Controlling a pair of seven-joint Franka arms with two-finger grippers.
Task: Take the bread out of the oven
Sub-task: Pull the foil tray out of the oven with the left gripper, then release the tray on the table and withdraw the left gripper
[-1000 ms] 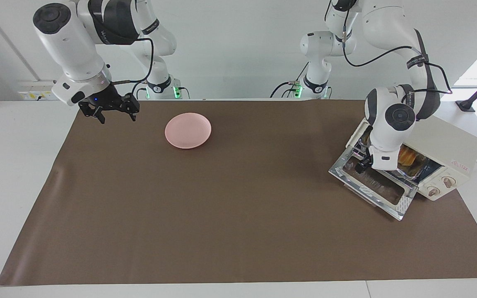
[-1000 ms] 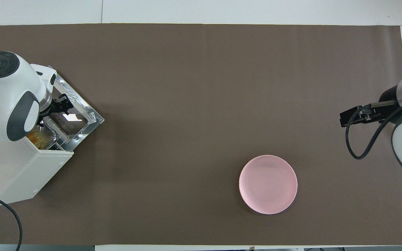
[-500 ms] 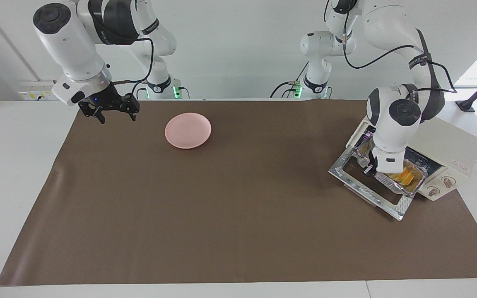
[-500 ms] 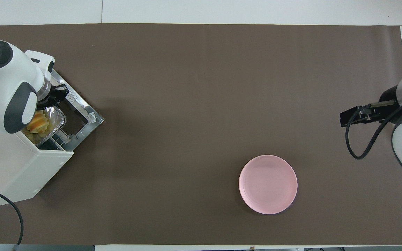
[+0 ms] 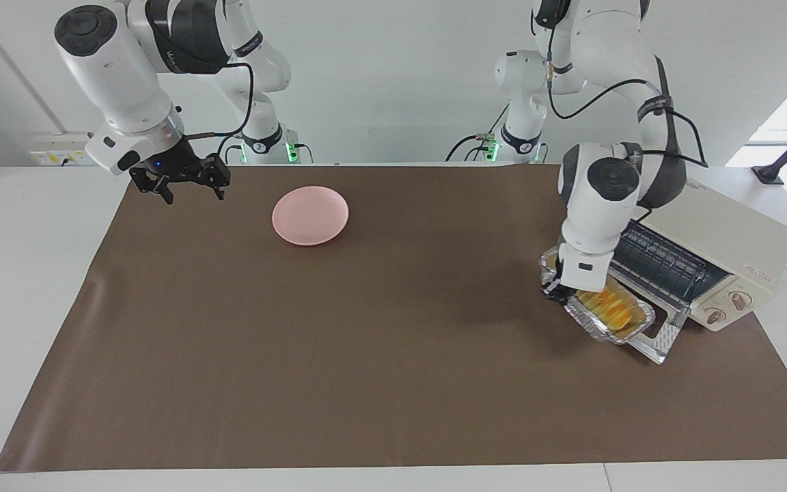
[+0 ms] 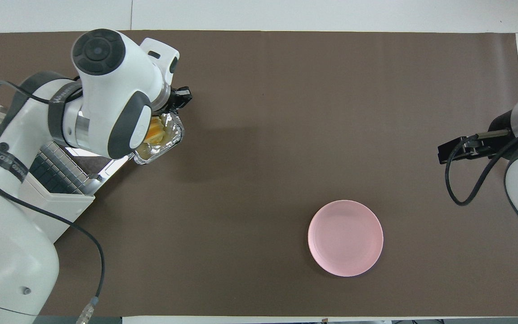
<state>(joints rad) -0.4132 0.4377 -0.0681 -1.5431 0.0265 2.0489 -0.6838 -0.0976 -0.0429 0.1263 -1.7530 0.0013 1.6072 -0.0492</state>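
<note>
— bread (image 5: pixel 611 305) first: where does the facing view put it?
— in the silver foil tray (image 5: pixel 609 316), which hangs in the air over the oven's (image 5: pixel 714 253) open door. the left gripper (image 5: pixel 556 291) is clamped on the tray's end toward the middle of the table. this view shows the oven's wire rack, two knobs and the lowered door (image 5: pixel 660 335) under the tray.
— and the right gripper (image 5: pixel 187 183)?
— it waits over the mat's (image 5: pixel 366 355) corner at the right arm's end, its fingers spread wide and holding nothing. the pink plate (image 5: pixel 310 215) lies on the mat beside it, near the robots.
— what does the overhead view add?
— the left arm covers most of the oven (image 6: pixel 38 198) there, and only a corner of the bread (image 6: pixel 154 134) shows in the crinkled tray (image 6: pixel 169 141). the left gripper (image 6: pixel 181 96) peeks out at the tray's edge. the tray sits past the door's tip, over bare mat (image 6: pixel 286 112). the right gripper (image 6: pixel 459 149) shows only side-on, and the plate (image 6: pixel 345 237) lies well apart from the tray.
</note>
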